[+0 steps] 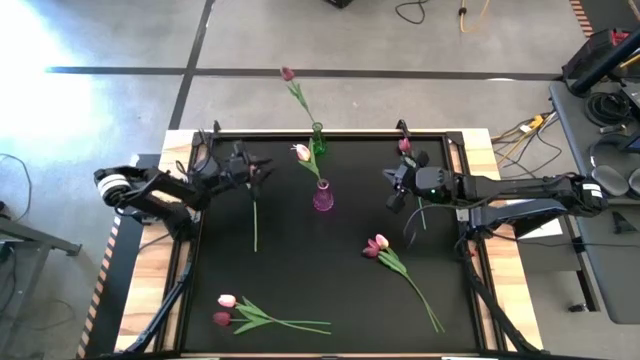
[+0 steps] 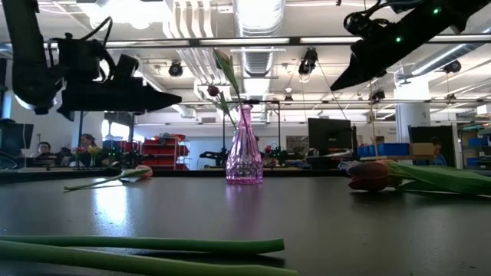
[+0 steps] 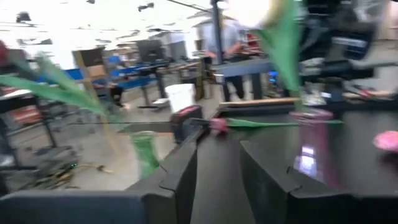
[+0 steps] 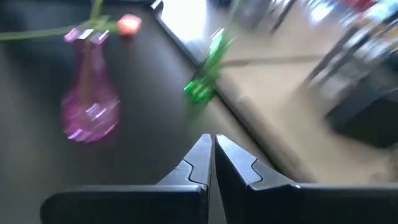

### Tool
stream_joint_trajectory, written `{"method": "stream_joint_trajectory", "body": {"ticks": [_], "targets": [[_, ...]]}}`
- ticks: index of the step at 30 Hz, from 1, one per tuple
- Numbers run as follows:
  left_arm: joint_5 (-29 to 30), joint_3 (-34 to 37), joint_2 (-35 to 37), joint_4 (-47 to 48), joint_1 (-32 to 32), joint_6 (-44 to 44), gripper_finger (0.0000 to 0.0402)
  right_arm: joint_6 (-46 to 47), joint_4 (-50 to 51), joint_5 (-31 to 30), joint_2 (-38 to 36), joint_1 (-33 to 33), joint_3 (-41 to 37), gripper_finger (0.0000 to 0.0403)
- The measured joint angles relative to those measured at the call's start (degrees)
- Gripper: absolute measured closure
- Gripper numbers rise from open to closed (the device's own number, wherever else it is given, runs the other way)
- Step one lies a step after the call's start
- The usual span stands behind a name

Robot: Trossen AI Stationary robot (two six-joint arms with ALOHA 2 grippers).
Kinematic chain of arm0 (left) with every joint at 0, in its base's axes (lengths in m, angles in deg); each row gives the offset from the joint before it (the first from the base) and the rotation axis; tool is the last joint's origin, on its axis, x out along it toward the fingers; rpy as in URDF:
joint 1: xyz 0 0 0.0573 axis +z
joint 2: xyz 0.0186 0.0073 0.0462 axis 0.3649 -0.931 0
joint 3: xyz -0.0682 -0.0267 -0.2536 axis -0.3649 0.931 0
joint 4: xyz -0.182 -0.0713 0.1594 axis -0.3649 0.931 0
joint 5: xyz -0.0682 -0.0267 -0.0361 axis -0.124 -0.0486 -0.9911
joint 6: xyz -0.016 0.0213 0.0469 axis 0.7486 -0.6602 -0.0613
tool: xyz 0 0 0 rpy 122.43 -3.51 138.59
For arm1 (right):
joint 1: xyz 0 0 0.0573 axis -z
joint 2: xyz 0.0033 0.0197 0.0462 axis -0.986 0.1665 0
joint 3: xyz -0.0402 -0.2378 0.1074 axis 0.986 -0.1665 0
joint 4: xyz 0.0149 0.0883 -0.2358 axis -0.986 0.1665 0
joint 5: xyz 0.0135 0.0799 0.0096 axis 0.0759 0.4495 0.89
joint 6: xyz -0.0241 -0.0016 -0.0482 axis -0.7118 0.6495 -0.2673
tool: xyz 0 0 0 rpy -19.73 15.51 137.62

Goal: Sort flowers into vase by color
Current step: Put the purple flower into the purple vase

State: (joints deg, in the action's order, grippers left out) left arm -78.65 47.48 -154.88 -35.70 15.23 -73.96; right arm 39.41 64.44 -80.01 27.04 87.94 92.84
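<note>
A clear green vase [image 1: 317, 140] at the far edge holds a dark red tulip [image 1: 288, 74]. In front of it a pink vase [image 1: 322, 195] holds a pale pink tulip [image 1: 302, 152]. My left gripper [image 1: 266, 172] hangs above the table left of the vases, pointing level toward them; its fingers [image 3: 180, 168] stand open with nothing between. A tulip stem [image 1: 255, 215] lies on the table below it. My right gripper [image 1: 389, 190] hovers right of the vases, shut [image 4: 213, 138] and holding nothing. A dark tulip [image 1: 404, 145] lies beside it, its stem [image 1: 415, 215] passing under the gripper.
A pink and a dark tulip [image 1: 375, 245] lie right of the middle, their stems running to the near right. Another two tulips [image 1: 225, 305] lie at the near left. The table's wooden rim [image 1: 480, 140] frames the black mat. People sit in the room beyond.
</note>
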Motion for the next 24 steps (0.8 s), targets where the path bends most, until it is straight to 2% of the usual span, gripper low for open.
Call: {"method": "stream_joint_trajectory", "body": {"ticks": [6, 10, 13, 16, 19, 24], "targets": [[0.3, 1.4, 0.0, 0.0, -6.5, -0.5, 0.0328, 14.7, 18.9, 11.4, 0.1, -1.5, 5.4, 0.0390], [0.5, 1.3, -1.1, -0.1, -9.1, -1.2, 0.0337, 23.6, 29.7, 14.5, 0.5, -4.6, 8.0, 0.0390], [1.3, 1.2, -2.1, -0.2, -9.8, -1.5, 0.0344, 28.6, 32.3, 17.3, 0.5, -7.2, 7.9, 0.0380], [4.7, 1.3, -3.2, -0.3, -9.9, -1.5, 0.0350, 34.6, 32.7, 20.3, 0.6, -9.3, 6.9, 0.0349], [8.6, 1.9, -4.5, -0.3, -9.8, -1.9, 0.0353, 41.4, 33.1, 20.5, 2.0, -10.8, 5.6, 0.0306], [9.6, 4.1, -6.0, -1.9, -9.9, -1.4, 0.0355, 47.3, 32.9, 23.5, 6.8, -12.2, 4.2, 0.0245]]}}
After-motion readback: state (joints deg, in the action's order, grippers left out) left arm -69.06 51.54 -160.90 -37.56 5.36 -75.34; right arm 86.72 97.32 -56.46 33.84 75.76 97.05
